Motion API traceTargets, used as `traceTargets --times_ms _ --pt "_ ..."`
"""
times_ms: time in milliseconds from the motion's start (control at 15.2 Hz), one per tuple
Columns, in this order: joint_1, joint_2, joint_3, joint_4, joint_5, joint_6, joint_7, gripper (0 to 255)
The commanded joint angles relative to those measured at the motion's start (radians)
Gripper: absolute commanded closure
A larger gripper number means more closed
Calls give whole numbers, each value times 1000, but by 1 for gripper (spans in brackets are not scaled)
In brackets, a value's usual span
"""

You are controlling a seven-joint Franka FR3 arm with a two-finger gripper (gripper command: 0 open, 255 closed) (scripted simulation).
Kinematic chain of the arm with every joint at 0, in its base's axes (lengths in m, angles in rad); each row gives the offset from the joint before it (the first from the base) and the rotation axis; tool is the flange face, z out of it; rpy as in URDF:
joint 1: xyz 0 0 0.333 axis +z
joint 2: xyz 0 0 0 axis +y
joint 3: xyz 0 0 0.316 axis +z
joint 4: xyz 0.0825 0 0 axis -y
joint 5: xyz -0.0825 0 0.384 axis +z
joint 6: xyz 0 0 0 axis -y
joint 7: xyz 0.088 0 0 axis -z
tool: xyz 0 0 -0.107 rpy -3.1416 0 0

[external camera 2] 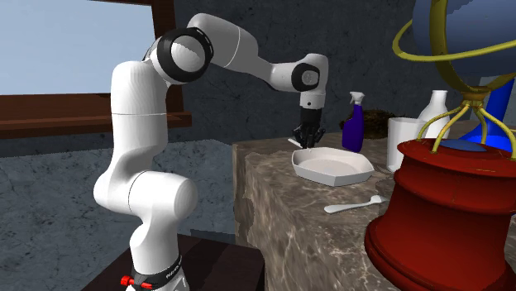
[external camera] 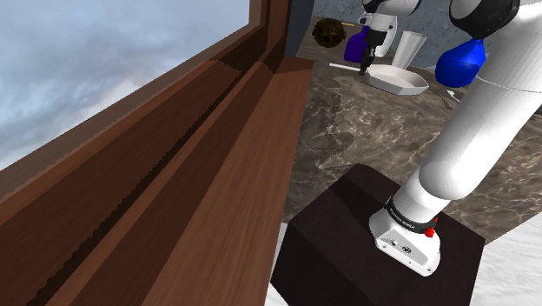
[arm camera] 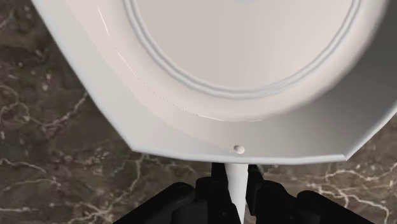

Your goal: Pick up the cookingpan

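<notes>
The cooking pan (external camera: 401, 81) (external camera 2: 335, 166) is white with an angular rim, and it rests on the marble counter (external camera 2: 281, 223) near the counter's far edge. My black gripper (external camera: 368, 68) (external camera 2: 306, 142) points down at the pan's side nearest the window. In the wrist view the pan (arm camera: 242, 57) lies straight ahead, and its thin white handle (arm camera: 235, 184) runs back between my fingers. The gripper (arm camera: 235, 194) is shut on that handle, with both fingers pressed against it.
A blue spray bottle (external camera: 354, 43) (external camera 2: 354, 124) and a white cup (external camera: 412, 48) (external camera 2: 405, 142) stand just behind the pan. A white spoon (external camera 2: 355, 204) lies in front of it. A globe on a red base (external camera 2: 451, 215) fills the second exterior view's right. A wooden window frame (external camera: 174, 191) borders the counter.
</notes>
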Motion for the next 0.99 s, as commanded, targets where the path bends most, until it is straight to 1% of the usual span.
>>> traceTargets --times_ms 0,924 --pt "0 0 0 13 0 -13 2 255" --pt "-7 2 -5 204 -1 -202 5 255"
